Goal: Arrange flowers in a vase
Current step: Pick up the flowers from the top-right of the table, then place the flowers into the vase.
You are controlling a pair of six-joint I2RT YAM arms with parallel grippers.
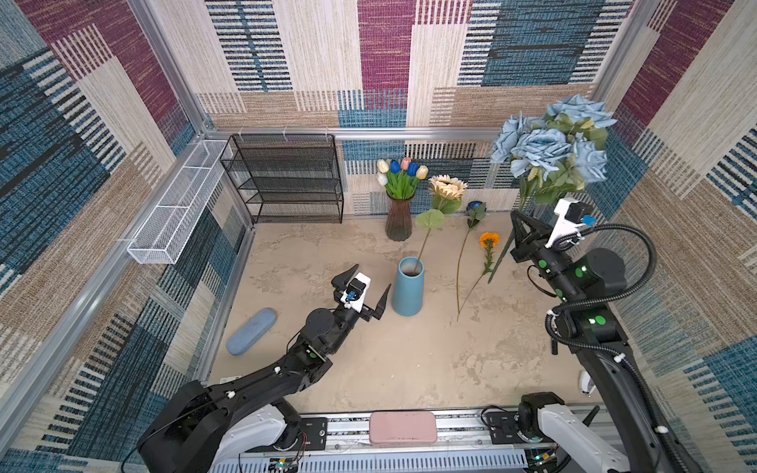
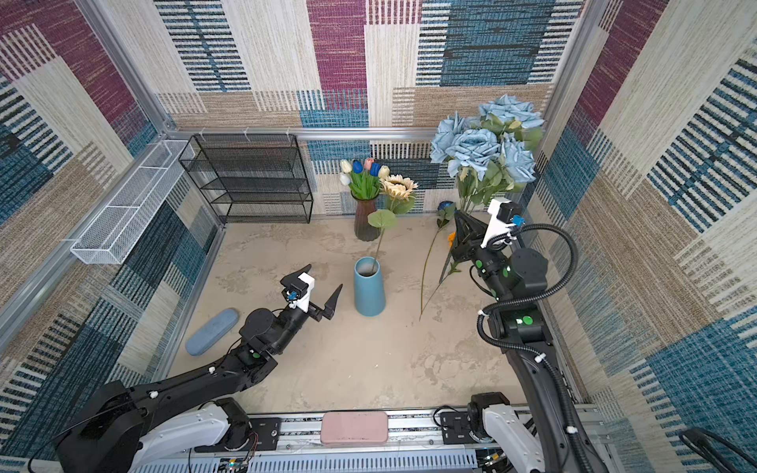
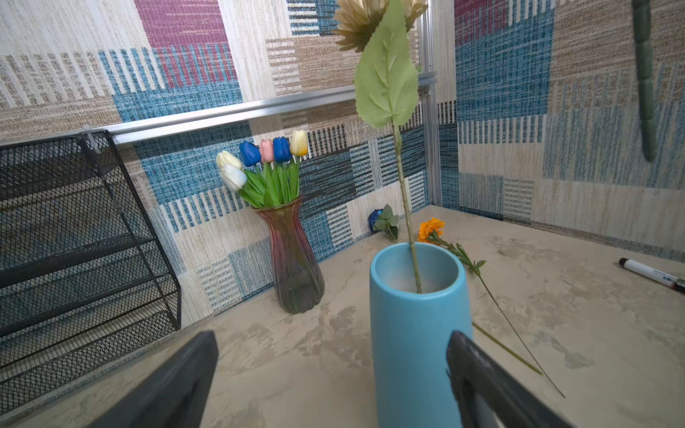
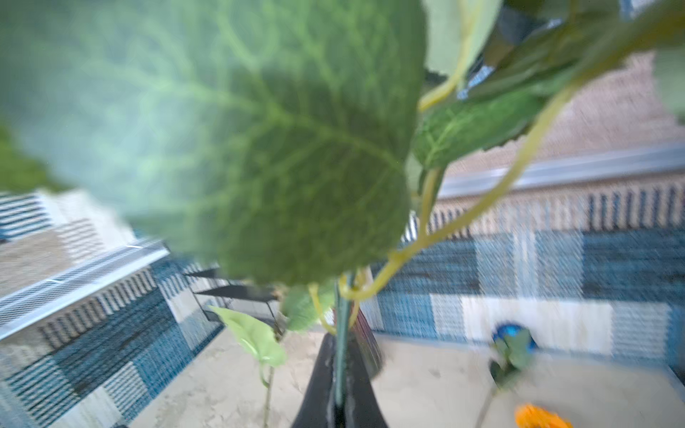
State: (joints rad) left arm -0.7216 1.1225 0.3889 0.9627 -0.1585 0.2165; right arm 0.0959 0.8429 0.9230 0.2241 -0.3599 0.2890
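Clamping the pale blue fabric rose bunch (image 1: 553, 143) by its green stem, right gripper (image 4: 340, 352) raised above beige tabletop (image 1: 409, 360), left gripper (image 1: 370, 278) spread wide beside blue tapered vase (image 1: 407, 290) holding cream sunflower (image 1: 447, 187)

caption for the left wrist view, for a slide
Open left gripper faces the blue vase holding the cream sunflower, tulips behind.

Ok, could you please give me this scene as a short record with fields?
left tool: open, beside the blue vase
right tool: shut on the stem of the pale blue rose bunch, held in the air
blue vase: upright, holds the cream sunflower
glass vase: by the back wall, holds the tulips
lying on table: deep blue rose, orange bloom
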